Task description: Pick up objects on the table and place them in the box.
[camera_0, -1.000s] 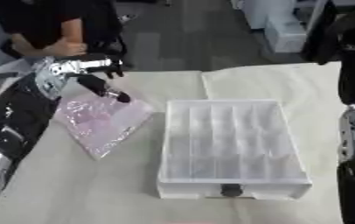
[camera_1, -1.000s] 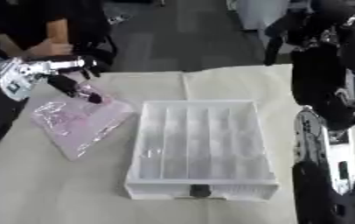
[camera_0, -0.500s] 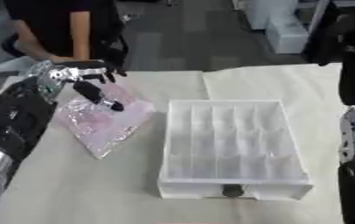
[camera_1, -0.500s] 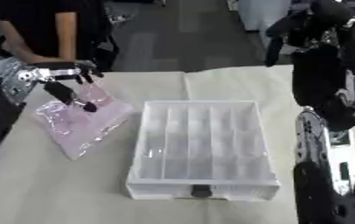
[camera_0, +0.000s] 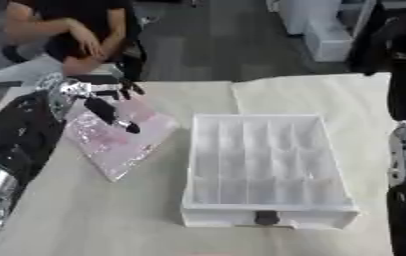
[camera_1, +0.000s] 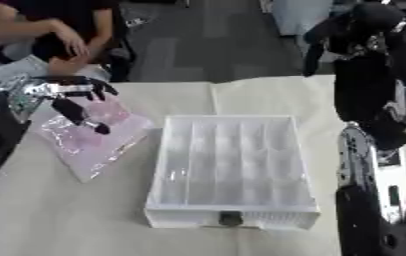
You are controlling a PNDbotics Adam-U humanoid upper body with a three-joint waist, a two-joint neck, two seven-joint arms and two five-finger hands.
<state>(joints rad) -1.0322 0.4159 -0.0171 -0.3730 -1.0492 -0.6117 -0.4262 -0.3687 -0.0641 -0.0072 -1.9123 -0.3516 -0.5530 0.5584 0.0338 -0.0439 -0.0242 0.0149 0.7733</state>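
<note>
One set of dark fingers (camera_0: 110,112), spread apart and mostly straight, reaches out over a clear plastic bag (camera_0: 119,140) with pinkish contents, the lowest fingertip hovering well above the bag's upper surface. They belong to the robot's left hand (camera_0: 91,95), silver at the knuckles, which comes in from the left edge on a black arm (camera_0: 18,140) and holds nothing.

The bag lies flat and askew on the cream-covered table (camera_0: 101,215), one corner pointing toward the near edge, just left of the box and apart from it. The white box (camera_1: 231,170), a shallow tray divided into rows of small compartments, sits in the middle of the table with a dark knob (camera_1: 231,218) on its near wall; its compartments look bare of any object.

The right hand (camera_1: 329,37) hangs raised at the upper right, well away from the table, fingers drooping and curled with nothing in them, above the black and silver right arm (camera_1: 368,165) that runs down the right edge.
</note>
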